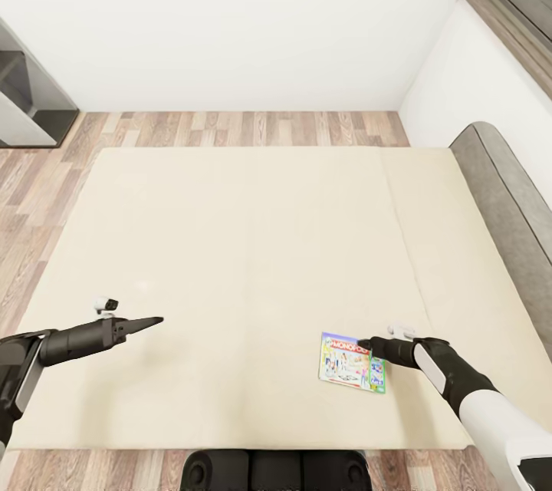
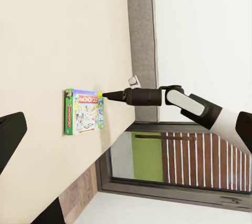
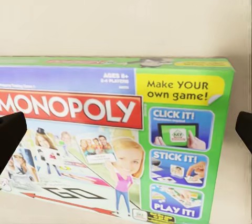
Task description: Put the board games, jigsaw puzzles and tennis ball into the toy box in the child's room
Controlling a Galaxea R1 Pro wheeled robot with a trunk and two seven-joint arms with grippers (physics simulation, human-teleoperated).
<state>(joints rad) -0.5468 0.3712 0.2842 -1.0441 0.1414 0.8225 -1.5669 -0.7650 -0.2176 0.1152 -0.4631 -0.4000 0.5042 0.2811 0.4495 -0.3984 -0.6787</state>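
Board game flat on bed, right tool at its edge

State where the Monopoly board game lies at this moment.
In the head view, the Monopoly board game lies flat on the bed near its front edge, right of centre, just ahead of the right claw.

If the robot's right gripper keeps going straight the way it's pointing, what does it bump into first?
Probably the Monopoly board game lying on the bed. The right gripper points at its edge with jaws open; how close it is stays unclear.
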